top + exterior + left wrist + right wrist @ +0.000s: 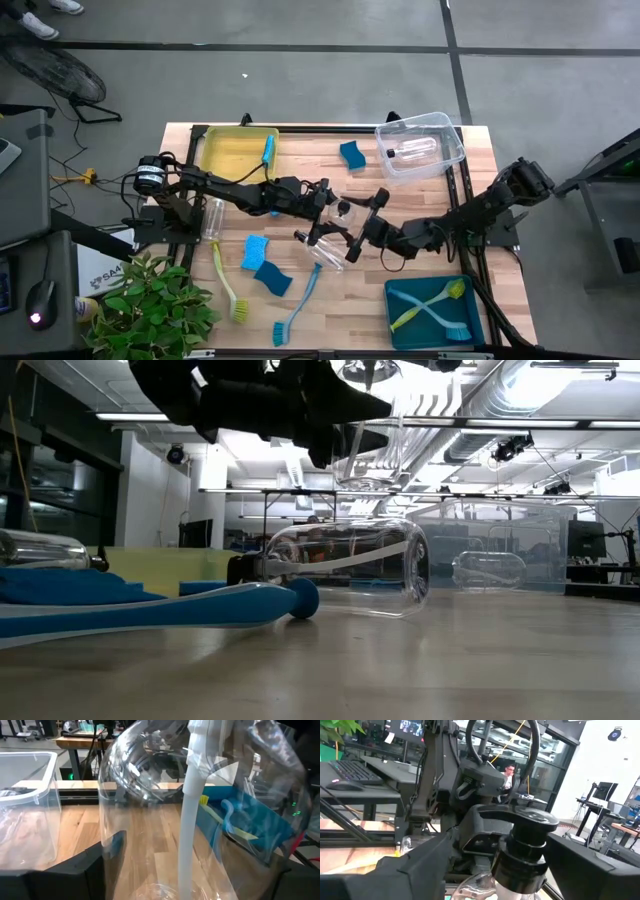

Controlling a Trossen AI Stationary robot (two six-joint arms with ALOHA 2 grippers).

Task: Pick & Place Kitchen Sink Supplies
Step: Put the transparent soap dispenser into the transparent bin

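Wooden table [420, 270] carries both arms at its centre. The left gripper [335, 205] is clamped on a clear bottle [345, 212] held raised (black top [532, 827] pointing up). The right gripper [362, 222], fingers apart, brackets that top. Second bottle [325, 252] lies just below.

No legible text or labels.

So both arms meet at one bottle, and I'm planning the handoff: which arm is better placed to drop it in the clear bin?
Probably right. The clear bin sits at the back right, nearer the right arm's base; the right pincer is beside the raised bottle the left pincer grips.
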